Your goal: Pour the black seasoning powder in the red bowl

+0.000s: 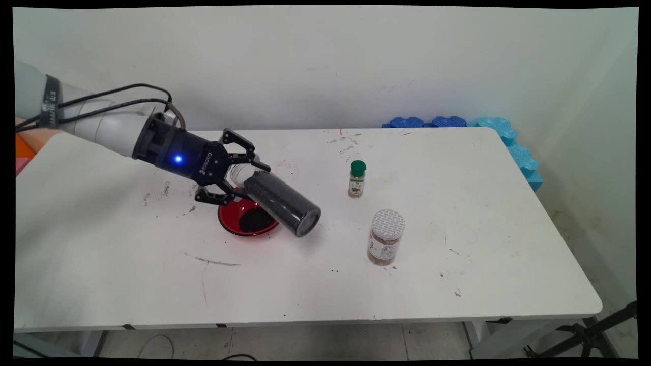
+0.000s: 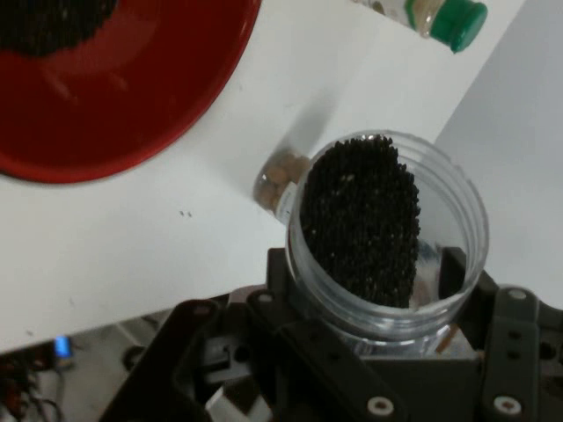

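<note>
White table (image 1: 457,284): gripper (image 1: 239,175) grips tilted clear jar (image 1: 279,203), black grains inside.

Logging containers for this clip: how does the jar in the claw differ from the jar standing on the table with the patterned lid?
The held jar is gripped by the claw and tilted above the table; the lidded jar stands upright, untouched. The held jar is open at the mouth, while the lidded jar is capped. The held jar holds black grains; the lidded jar holds brown contents. Both are clear cylinders.
</note>
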`<action>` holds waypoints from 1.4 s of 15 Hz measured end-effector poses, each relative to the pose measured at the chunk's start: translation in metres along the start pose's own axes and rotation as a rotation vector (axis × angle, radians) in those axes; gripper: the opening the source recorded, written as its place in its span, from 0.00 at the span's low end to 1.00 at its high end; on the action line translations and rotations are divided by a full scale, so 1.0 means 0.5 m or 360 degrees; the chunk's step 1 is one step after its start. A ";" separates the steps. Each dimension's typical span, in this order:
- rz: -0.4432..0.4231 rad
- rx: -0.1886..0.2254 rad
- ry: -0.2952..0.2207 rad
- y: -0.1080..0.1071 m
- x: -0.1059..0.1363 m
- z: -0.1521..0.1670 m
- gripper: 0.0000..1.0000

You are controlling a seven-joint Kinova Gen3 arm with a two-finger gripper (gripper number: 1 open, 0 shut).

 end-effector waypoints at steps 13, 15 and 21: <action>0.0868 0.0104 0.0063 0.049 -0.015 -0.019 0.00; 0.1017 0.0100 0.0073 0.062 -0.020 -0.022 0.00; 0.1478 0.0082 0.0099 0.102 -0.040 -0.037 0.00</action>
